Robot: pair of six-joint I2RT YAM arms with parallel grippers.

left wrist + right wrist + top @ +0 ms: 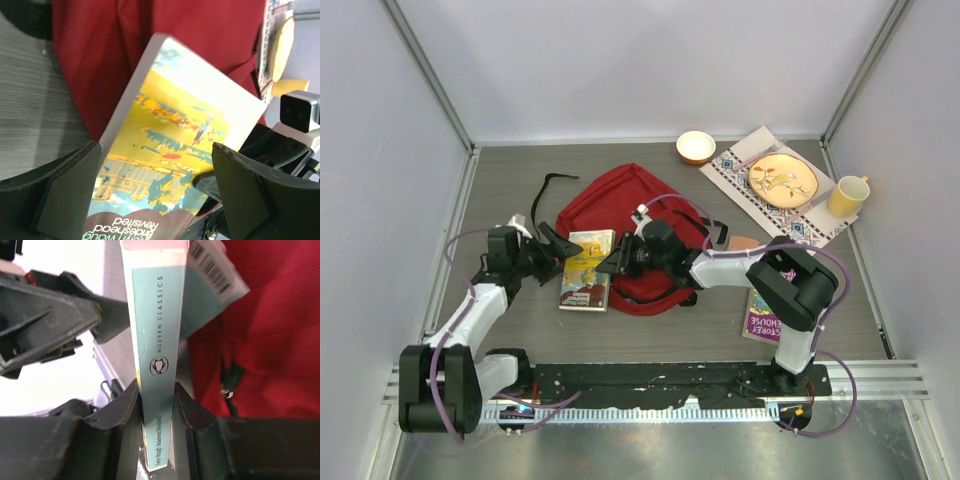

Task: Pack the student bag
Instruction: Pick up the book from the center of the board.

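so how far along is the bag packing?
Done: nothing visibly in the student bag. In hand: the right gripper is shut on the spine of the yellow book beside the bag; the left gripper stands open around it. Left: that book goes in, probably the purple book too.

The right arm (790,285) hides part of the red fabric backpack (618,200) and half the purple-covered book (760,322); the title on the yellow paperback (165,150) is cut off below.

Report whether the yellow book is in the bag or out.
Out: the book is beside the bag, its spine pinched in the right end effector.
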